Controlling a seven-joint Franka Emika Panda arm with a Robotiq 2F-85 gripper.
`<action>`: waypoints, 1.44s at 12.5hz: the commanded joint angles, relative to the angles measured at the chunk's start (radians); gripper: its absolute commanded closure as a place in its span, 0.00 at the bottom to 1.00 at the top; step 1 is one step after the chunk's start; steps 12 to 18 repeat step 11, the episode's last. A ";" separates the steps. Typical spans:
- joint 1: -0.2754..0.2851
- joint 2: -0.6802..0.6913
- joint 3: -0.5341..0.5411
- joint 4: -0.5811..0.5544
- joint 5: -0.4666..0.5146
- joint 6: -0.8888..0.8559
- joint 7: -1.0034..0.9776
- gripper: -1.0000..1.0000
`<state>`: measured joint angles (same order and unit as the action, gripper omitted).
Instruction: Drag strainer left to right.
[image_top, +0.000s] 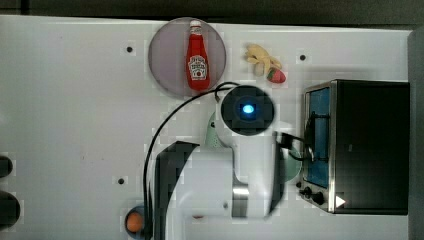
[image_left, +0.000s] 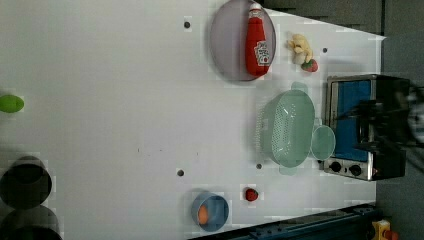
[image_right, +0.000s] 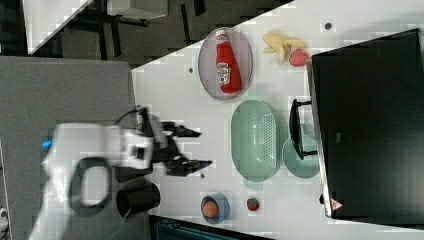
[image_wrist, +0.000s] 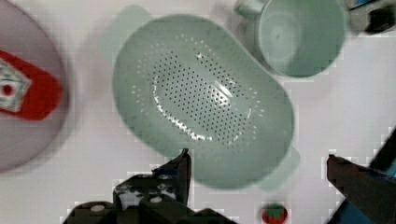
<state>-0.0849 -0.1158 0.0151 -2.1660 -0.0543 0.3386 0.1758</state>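
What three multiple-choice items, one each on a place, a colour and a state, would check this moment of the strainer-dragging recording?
1. In the left view, where is the mug relative to the strainer?
A. Between the strainer and the toaster oven
B. On the plate
C. Beside the blue bowl

2. What colour is the bottle lying on the plate?
A. Yellow
B. Red
C. Green

3. How is the gripper?
A. Shut on the strainer
B. Shut on the mug
C. Open, holding nothing

Answers: 1 A, the mug sits in the gap between the strainer's rim and the oven front. 2 B, the ketchup bottle is red with a white cap. 3 C, the wrist view shows the fingers spread wide above the strainer's edge with nothing between them.
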 joint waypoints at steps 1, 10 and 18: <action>-0.003 -0.102 -0.002 0.126 0.070 -0.169 -0.064 0.00; -0.003 -0.140 0.002 0.231 0.059 -0.343 -0.159 0.00; -0.003 -0.135 0.002 0.231 0.059 -0.343 -0.159 0.00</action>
